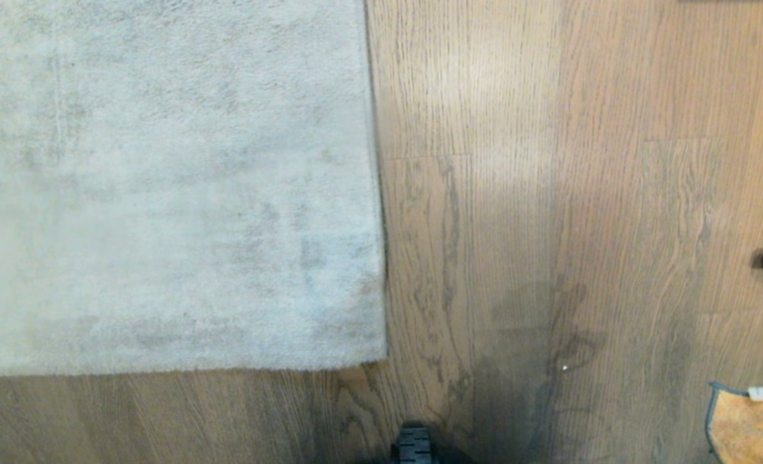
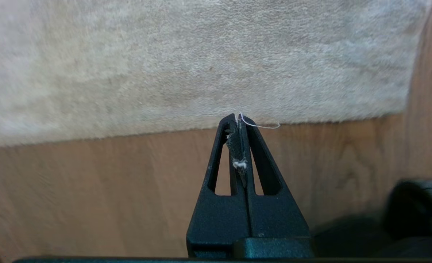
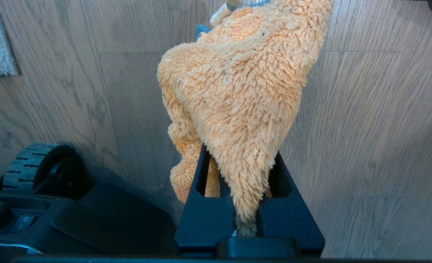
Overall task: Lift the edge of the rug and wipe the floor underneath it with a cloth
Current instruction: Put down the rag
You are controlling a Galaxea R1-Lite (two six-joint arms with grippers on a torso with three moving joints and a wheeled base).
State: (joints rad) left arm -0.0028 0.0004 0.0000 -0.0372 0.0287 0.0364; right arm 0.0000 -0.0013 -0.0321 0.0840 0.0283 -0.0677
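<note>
The left gripper (image 2: 239, 120), jaws closed on a thin white thread, is pointing at the rug edge (image 2: 201, 122) lying flat on the floor (image 2: 92, 190); the right gripper (image 3: 243, 160) is clamping the cloth (image 3: 238, 84).

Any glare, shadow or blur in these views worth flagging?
Head view: pale glare patch on the floor, dark shadow near the bottom centre. Left wrist view: rug smeared soft on one side. Right wrist view: cloth sharp, evenly lit.

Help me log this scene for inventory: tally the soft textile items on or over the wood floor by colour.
Pale grey: 1, the rug
Orange: 1, the cloth, clamped in the right gripper
Total: 2
</note>
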